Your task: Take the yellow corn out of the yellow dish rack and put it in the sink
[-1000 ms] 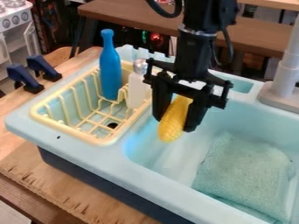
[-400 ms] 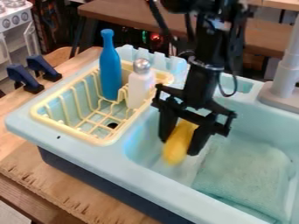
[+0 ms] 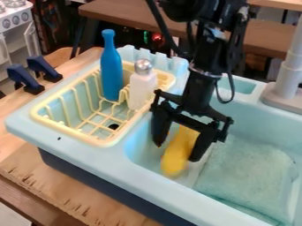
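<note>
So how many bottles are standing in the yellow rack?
2. One is the tall blue bottle near the back of the yellow rack; the other is the white bottle with a silver top, beside it.

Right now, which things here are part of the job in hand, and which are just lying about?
In use: gripper; yellow corn between its fingers; sink.

Lying about: blue bottle; white bottle; drying rack; cloth in the sink; clamps; tap.
</note>
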Robot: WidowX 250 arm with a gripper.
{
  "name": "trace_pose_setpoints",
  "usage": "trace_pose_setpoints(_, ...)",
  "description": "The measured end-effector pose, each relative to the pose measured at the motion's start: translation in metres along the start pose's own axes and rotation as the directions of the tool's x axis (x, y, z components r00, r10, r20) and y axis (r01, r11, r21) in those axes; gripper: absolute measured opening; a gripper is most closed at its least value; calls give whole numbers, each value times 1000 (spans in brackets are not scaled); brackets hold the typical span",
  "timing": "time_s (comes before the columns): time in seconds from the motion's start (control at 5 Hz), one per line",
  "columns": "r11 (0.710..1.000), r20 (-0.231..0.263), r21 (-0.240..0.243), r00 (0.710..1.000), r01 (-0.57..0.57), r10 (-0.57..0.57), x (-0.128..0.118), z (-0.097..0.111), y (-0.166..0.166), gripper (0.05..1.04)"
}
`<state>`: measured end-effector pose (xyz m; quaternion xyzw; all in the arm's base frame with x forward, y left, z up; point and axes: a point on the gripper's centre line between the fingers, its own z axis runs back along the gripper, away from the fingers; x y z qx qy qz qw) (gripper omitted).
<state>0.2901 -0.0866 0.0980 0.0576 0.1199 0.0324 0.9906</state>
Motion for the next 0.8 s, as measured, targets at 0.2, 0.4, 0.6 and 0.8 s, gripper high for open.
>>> trace_pose_setpoints(0.2, 999, 13, -15, 999, 32, -31, 0, 5, -7, 1007)
trace_pose_setpoints(0.4, 998, 51, -36, 998, 49, -47, -6, 26, -9, 1003)
trace_pose_setpoints(0.6, 995, 181, -45, 981, 84, -75, -20, 74, -12, 1001)
trace_pose_setpoints(0.8, 993, 262, -73, 963, 87, -65, -45, 108, -6, 1001)
